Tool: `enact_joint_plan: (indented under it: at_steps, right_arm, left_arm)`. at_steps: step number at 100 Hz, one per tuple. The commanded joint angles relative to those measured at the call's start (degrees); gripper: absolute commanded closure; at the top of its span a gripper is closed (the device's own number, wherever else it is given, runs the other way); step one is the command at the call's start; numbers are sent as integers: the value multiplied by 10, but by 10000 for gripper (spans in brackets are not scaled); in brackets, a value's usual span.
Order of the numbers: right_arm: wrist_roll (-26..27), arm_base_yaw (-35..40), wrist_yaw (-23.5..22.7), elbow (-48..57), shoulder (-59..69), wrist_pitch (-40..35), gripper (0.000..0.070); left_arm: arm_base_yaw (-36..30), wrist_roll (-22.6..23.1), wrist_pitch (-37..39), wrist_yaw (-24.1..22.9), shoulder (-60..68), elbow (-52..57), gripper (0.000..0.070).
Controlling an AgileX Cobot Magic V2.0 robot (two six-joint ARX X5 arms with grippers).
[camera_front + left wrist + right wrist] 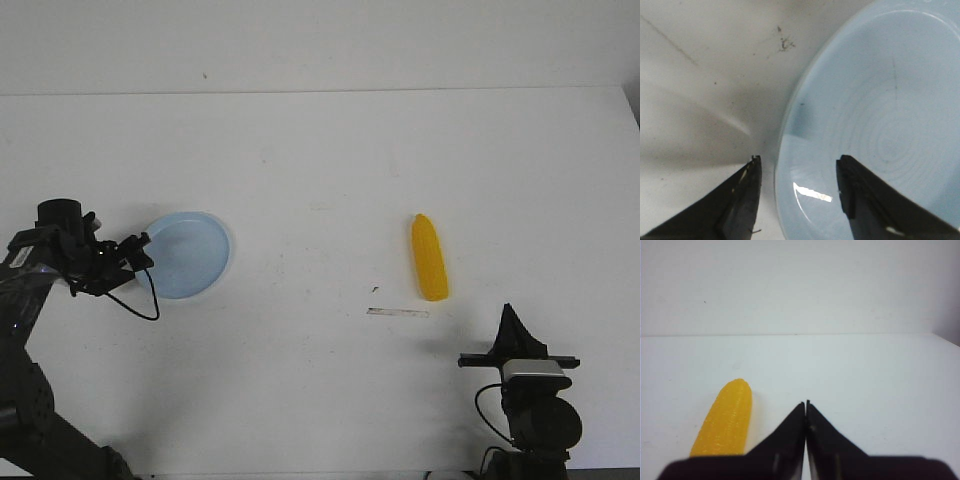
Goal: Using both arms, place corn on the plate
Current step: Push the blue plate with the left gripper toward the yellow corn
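Note:
The pale blue plate [190, 254] lies on the white table at the left. My left gripper [140, 253] is open at the plate's left rim. In the left wrist view one finger stands over the table and the other over the plate [880, 125], with the rim between them; my left gripper [799, 170] grips nothing. The yellow corn [429, 257] lies right of centre, lengthwise front to back. My right gripper [509, 316] is shut and empty, near the front right, a little in front and right of the corn [725, 420].
A thin pale strip [397, 312] lies on the table just in front of the corn. The table's back edge meets a white wall. A black cable loops below the left gripper [140, 300].

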Motion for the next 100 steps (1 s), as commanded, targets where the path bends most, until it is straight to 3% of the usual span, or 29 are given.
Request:
enact_joint_plan:
  at_steps: [1, 17, 32, 45, 54, 76, 100]
  right_arm:
    - [-2, 1, 0, 0, 1, 7, 698]
    - [-2, 1, 0, 0, 1, 7, 699]
    - [-2, 1, 0, 0, 1, 7, 699]
    - [-2, 1, 0, 0, 1, 7, 698]
    - [-2, 1, 0, 0, 1, 7, 699]
    - [-2, 1, 0, 0, 1, 7, 698]
    - [-2, 1, 0, 0, 1, 7, 698]
  left_arm:
    - [-2, 3, -3, 3, 17, 8, 415]
    - [-11, 3, 2, 3, 21, 8, 439]
    - [-14, 2, 4, 3, 30, 8, 582]
    - [-18, 2, 5, 3, 37, 8, 597]
    - [-21, 2, 5, 3, 38, 8, 700]
    - [-23, -5, 7, 24, 24, 8, 700]
    - [-40, -46, 24, 66, -31, 8, 700]
